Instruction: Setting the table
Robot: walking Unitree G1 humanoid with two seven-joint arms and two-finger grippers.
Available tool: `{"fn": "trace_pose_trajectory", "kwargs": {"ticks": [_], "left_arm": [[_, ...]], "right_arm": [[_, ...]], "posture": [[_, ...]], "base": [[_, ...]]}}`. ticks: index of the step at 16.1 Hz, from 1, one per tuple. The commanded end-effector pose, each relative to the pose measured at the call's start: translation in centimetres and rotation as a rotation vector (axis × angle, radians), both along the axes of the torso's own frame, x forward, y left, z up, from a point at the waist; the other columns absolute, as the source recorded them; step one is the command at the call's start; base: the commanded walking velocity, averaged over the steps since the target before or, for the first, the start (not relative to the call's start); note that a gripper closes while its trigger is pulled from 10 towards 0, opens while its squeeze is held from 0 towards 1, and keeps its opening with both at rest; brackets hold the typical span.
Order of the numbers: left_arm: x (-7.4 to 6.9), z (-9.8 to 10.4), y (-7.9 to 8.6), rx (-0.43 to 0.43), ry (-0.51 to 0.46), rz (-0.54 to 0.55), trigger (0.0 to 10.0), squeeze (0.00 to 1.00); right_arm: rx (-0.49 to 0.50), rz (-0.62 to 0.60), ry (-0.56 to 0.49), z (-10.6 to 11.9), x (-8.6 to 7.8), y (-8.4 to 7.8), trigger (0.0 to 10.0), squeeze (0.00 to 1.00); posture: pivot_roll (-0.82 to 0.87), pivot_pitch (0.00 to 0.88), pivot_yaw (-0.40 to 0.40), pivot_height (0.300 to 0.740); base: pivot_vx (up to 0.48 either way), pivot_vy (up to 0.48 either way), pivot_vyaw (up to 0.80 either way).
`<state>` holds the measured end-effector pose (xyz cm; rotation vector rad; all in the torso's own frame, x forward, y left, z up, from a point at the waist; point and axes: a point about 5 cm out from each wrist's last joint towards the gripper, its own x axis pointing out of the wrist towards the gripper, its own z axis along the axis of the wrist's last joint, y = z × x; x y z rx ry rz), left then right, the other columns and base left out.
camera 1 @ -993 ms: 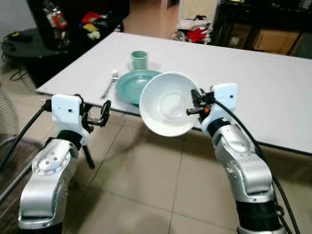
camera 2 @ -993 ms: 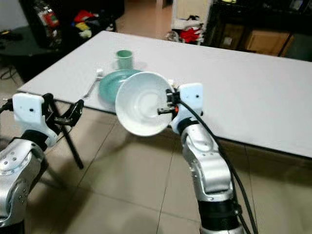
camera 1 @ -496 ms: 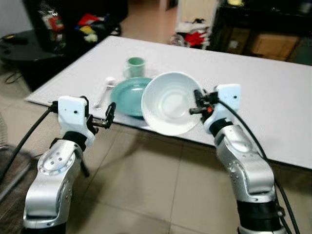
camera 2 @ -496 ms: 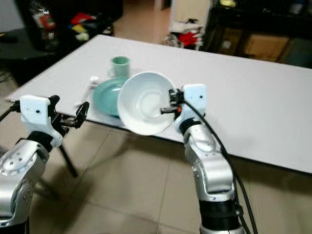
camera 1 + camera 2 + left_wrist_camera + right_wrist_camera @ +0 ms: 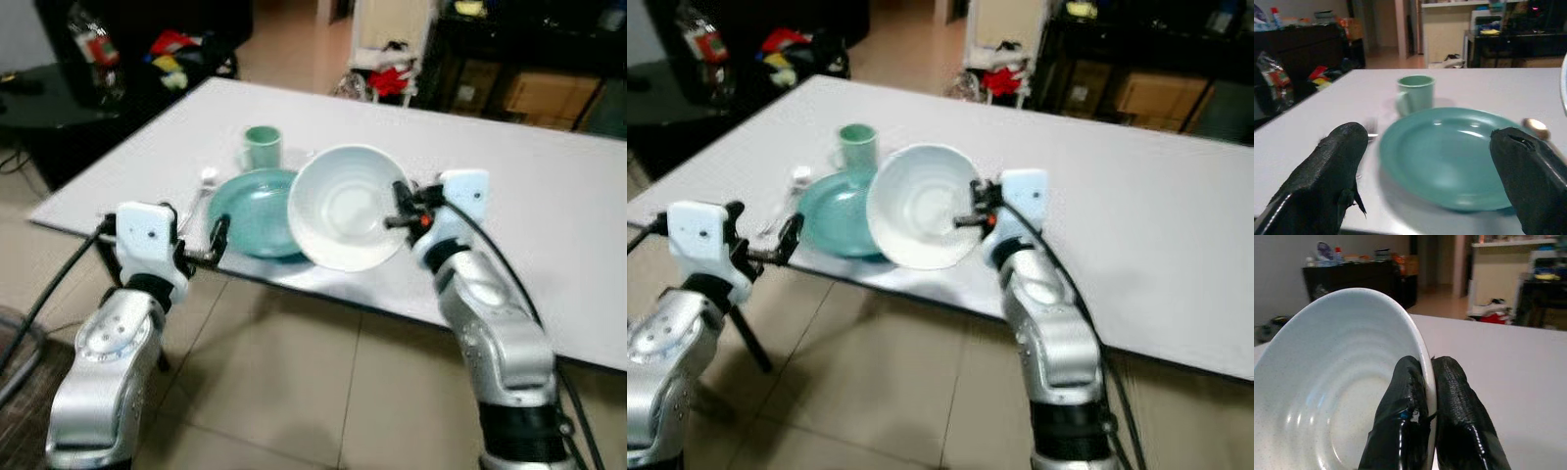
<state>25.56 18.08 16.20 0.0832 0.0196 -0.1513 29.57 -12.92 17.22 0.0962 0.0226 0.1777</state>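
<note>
Left eye view: right arm raised, elbow bent, forearm angled up toward the white rectangular worktop (image 5: 549,186). Right gripper (image 5: 399,208) points inward w/ fingers clamped on the rim of a round white ceramic bowl (image 5: 345,208), held tilted on edge, its hollow facing the camera, above the worktop's near edge. Left arm bent alike, left gripper (image 5: 217,240) at the worktop's near edge, fingers apart, nothing between them. Just beyond those fingers: flat round teal plate (image 5: 257,211); beside it a silver fork (image 5: 204,186); behind the plate a pale green mug (image 5: 262,147).

Right eye view: same layout. Bowl overlaps the plate's side nearest the right fingers; can't tell if they touch. Tiled floor (image 5: 892,392) under both arms.

Left wrist view: two black fingers (image 5: 1334,171) spread wide, empty, above the worktop surface. Plate sits between and just ahead of the fingertips, mug further ahead w/ handle visible, blurred fork near the one finger. Small gold-toned spoon bowl (image 5: 1535,128) near the other finger, past the plate's rim.

Right wrist view: both fingers (image 5: 1405,401) pinched tight on the bowl's rim, one inside, one outside. Bowl's ribbed inside extends away from the fingertips; worktop behind.
</note>
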Motion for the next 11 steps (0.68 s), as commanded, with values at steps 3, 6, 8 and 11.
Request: {"fn": "trace_pose_trajectory", "kwargs": {"ticks": [3, 6, 8, 11], "left_arm": [[0.0, 0.3, 0.3, 0.026, -0.009, -0.002, 10.0, 0.00], [-0.2, 0.4, 0.7, 0.031, -0.010, 0.011, 10.0, 0.00], [-0.4, 0.5, 1.0, 0.037, -0.011, 0.019, 10.0, 0.00], [-0.6, 0.6, 1.2, 0.043, -0.010, 0.023, 10.0, 0.00]], "right_arm": [[0.049, -0.032, -0.006, 0.7, 0.4, -0.6, 10.0, 0.00], [0.051, -0.018, -0.005, 0.7, 0.5, -0.6, 10.0, 0.00], [0.038, 0.048, -0.008, 0.9, 0.5, 0.2, 10.0, 0.00], [0.058, 0.126, -0.010, 1.0, 0.3, 1.5, 10.0, 0.00]], "posture": [[0.10, 0.000, -0.001, 0.740], [0.11, 0.000, -0.004, 0.740], [0.12, 0.000, -0.005, 0.740], [0.12, 0.000, -0.006, 0.740]], "base": [[0.337, 0.000, 0.00], [0.336, 0.000, 0.00], [0.337, 0.000, 0.40], [0.336, 0.000, 0.80]]}}
